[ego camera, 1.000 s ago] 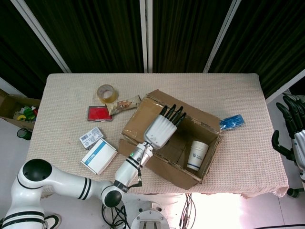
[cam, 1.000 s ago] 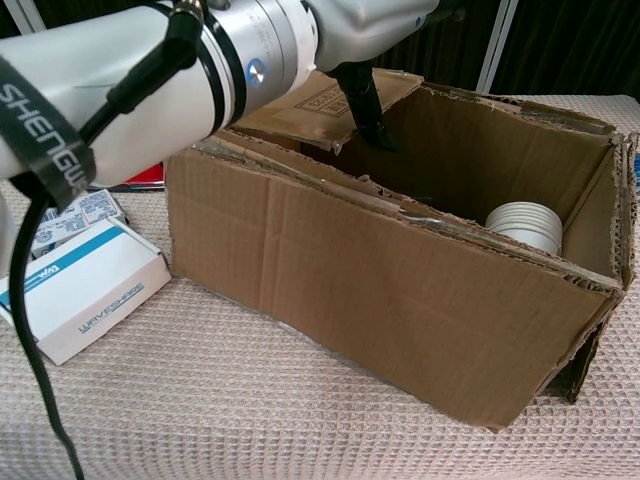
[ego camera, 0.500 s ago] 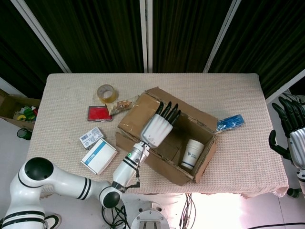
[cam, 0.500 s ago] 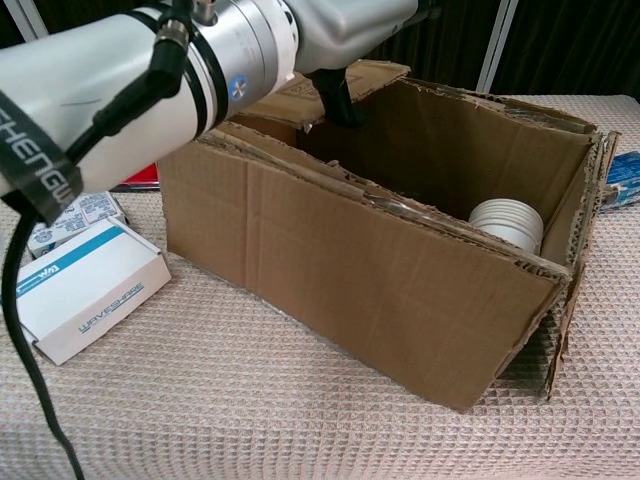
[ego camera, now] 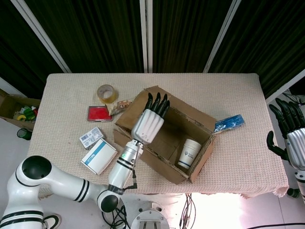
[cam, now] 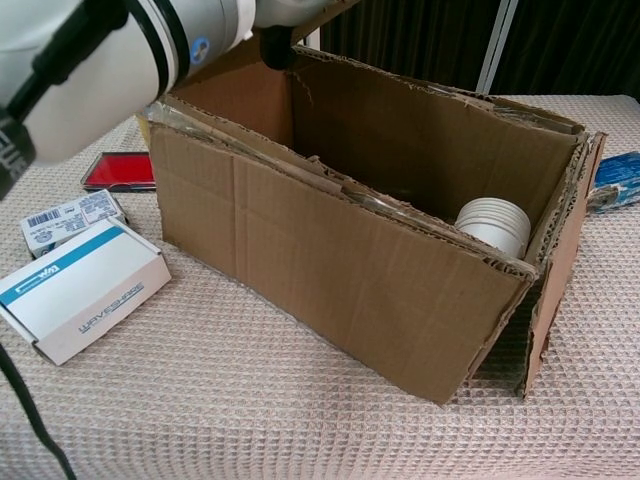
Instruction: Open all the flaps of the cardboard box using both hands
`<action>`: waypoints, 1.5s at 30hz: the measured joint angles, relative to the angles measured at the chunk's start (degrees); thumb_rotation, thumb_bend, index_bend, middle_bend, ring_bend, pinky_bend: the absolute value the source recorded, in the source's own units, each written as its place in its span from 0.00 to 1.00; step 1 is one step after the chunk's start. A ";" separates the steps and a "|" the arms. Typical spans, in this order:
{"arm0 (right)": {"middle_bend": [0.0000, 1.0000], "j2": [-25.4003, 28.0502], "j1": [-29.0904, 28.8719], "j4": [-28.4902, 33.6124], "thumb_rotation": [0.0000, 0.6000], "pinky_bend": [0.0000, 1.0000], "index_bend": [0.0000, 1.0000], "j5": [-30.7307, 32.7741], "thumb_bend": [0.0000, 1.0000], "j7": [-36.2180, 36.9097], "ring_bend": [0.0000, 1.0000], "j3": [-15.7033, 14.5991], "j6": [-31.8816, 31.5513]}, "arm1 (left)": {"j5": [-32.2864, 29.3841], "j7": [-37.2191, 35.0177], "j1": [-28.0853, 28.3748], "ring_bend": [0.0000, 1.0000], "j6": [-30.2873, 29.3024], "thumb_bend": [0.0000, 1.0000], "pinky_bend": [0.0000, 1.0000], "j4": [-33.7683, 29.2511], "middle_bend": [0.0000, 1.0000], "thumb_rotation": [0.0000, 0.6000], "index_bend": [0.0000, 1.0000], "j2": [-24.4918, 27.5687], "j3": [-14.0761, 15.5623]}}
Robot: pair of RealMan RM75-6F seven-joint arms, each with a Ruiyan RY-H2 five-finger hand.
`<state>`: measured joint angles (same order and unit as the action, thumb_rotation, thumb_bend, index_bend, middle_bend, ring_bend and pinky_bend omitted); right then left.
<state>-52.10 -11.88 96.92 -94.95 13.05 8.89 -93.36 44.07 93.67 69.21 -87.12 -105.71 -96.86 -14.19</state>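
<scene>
Cardboard box point(ego camera: 164, 140) sits directly beneath left hand point(ego camera: 148, 125).

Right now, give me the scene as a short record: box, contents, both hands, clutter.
box: cardboard box, top open, sits at an angle mid-table
contents: white paper cup on its side inside, near the box's right end
left hand: left hand flat, fingers straight, over the box's left end; contact with the end flap unclear
right hand: right hand off the table's right edge, fingers spread, holding nothing
clutter left of box: tape roll, red case, white-and-blue carton
clutter right of box: blue pack
</scene>
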 measured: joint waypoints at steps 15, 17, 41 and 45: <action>0.00 0.16 0.06 0.32 1.00 0.00 0.00 -0.58 0.64 -0.33 0.00 -0.09 0.16 | 1.46 -3.67 -0.92 0.04 0.95 0.31 0.16 8.51 0.00 1.00 0.00 8.84 -3.77; 0.00 0.29 0.06 0.60 1.00 0.00 0.00 -0.74 0.64 -0.55 0.00 -0.11 0.19 | 0.00 -4.30 -1.35 0.04 1.76 0.31 0.16 9.91 0.00 1.00 0.00 9.67 -4.07; 0.00 -0.40 3.16 -4.27 1.00 0.00 0.00 -0.91 0.45 -5.92 0.00 -1.10 -2.89 | 10.52 -44.41 -16.06 0.04 11.94 0.09 0.16 -2.61 0.01 0.40 0.00 30.11 -2.92; 0.00 -1.32 6.39 -8.19 1.00 0.00 0.00 1.43 0.44 -10.02 0.00 -2.85 -3.17 | 25.92 -60.64 -25.63 0.04 11.96 0.09 0.17 -5.63 0.01 0.34 0.00 38.64 3.15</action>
<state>-53.42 -5.49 88.73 -93.52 3.03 6.04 -96.52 69.99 33.03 43.58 -75.15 -111.34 -58.22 -11.04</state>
